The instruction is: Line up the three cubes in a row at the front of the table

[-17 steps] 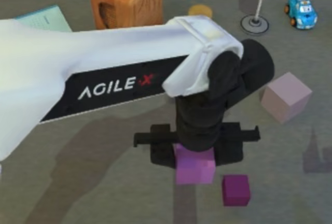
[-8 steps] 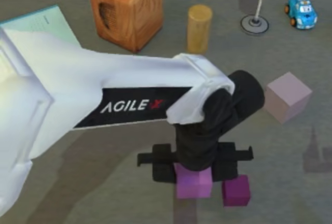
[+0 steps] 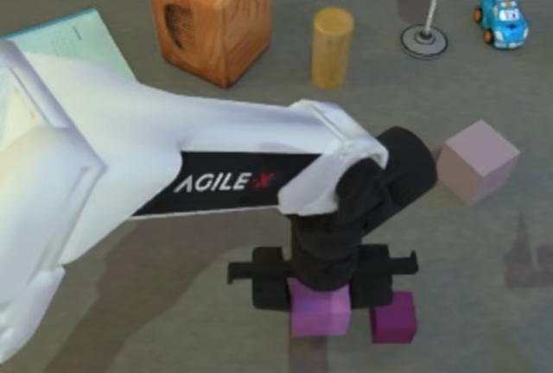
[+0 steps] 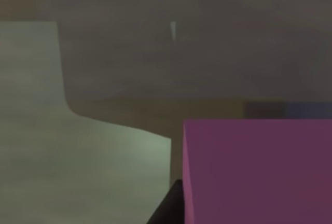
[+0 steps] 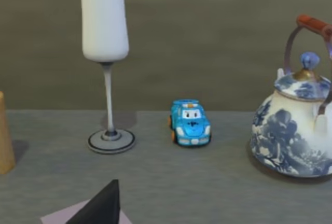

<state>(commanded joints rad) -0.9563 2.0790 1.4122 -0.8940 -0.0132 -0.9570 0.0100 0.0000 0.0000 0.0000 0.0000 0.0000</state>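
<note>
My left gripper (image 3: pixel 320 293) is shut on the medium violet-pink cube (image 3: pixel 320 317) near the table's (image 3: pixel 173 304) front edge. The small dark magenta cube (image 3: pixel 395 317) sits just to its right, with a narrow gap between them. In the left wrist view the violet-pink cube (image 4: pixel 257 172) fills the lower corner beside one dark finger (image 4: pixel 168 209). The larger pale mauve cube (image 3: pixel 477 160) rests alone farther back on the right. The right arm is out of the top view. Its wrist view shows one dark fingertip (image 5: pixel 105 206) over the mauve cube's corner (image 5: pixel 58 217).
At the back stand an orange wood-grain block (image 3: pixel 210 15), a yellow cylinder (image 3: pixel 333 45), a white stemmed glass (image 3: pixel 425 38) and a blue toy car (image 3: pixel 501 17). A turquoise paper sheet (image 3: pixel 73 32) lies at the back left. The right wrist view shows a blue-and-white teapot (image 5: pixel 293 130).
My left gripper has carried the violet-pink cube toward the front edge, ending level with the dark magenta cube. The arm has drawn back, uncovering the yellow cylinder.
</note>
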